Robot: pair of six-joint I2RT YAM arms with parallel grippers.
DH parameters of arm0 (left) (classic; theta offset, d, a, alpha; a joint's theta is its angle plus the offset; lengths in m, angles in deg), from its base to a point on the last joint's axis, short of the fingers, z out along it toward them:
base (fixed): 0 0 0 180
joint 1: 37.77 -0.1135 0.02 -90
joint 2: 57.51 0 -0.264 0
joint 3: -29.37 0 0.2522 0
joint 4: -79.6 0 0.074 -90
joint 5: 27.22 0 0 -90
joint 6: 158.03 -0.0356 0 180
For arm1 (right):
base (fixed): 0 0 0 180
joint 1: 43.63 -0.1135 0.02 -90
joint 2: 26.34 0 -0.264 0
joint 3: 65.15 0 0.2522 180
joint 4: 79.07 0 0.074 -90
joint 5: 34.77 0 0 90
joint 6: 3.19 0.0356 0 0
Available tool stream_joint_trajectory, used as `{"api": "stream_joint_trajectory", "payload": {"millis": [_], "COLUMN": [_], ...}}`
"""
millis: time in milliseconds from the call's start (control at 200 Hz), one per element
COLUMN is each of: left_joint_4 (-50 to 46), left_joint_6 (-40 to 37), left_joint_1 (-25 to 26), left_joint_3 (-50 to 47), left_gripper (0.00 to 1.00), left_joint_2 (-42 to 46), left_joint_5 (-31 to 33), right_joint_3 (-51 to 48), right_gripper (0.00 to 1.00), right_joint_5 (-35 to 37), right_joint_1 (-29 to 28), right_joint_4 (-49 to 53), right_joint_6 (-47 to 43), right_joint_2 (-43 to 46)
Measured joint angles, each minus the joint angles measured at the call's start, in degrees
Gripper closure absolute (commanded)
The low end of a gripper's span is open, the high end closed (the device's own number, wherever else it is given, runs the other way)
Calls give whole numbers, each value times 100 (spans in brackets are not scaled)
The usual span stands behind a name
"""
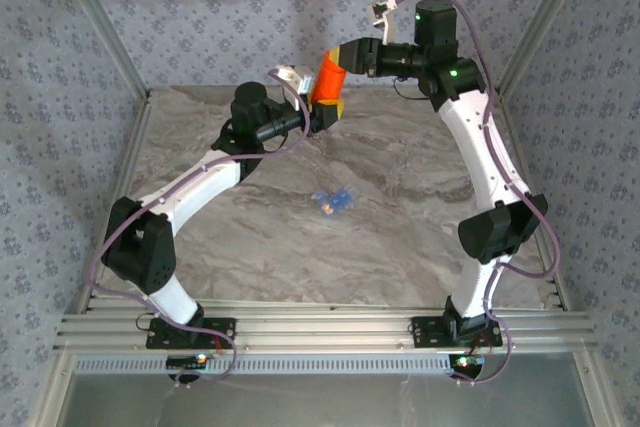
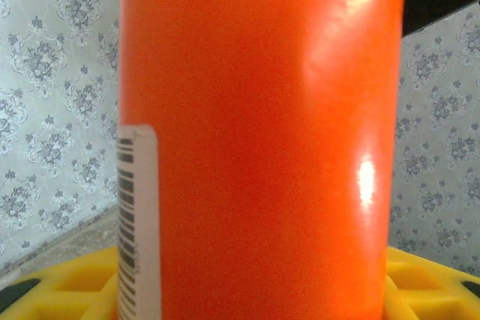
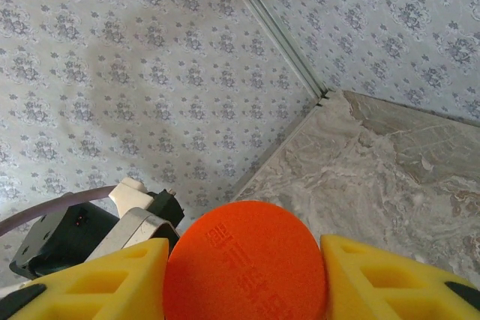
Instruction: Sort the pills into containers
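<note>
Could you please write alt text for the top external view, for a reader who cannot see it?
Two robot arms meet over the far side of a marble table, the left hand gripping an orange bottle low down and the right hand at its cap. A small blue pill box lies near the table's centre, apart from both.

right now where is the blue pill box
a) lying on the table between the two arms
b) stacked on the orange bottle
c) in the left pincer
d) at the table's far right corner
a: the blue pill box lies on the table between the arms, well apart from the orange bottle up in the air.
</note>
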Motion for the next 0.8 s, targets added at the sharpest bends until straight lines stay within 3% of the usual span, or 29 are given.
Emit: {"api": "stream_joint_trajectory", "payload": {"millis": [200, 575, 800], "left_joint_4": [-151, -481, -446], "left_joint_6": [-4, -199, -219], "left_joint_1": [-33, -33, -33], "left_joint_3": [0, -15, -52], "left_gripper": [100, 100, 100], "left_joint_2": [0, -26, -26], "left_joint_5": [68, 297, 369], "right_joint_3": [-107, -1143, -1139], "right_gripper": [51, 50, 45], "right_joint_5": [516, 3163, 3541], "right_joint_1": [-138, -896, -1001], "right_joint_4": [2, -459, -435], "right_joint_6": [162, 1366, 1700], "right_joint_2": [44, 710, 710]}}
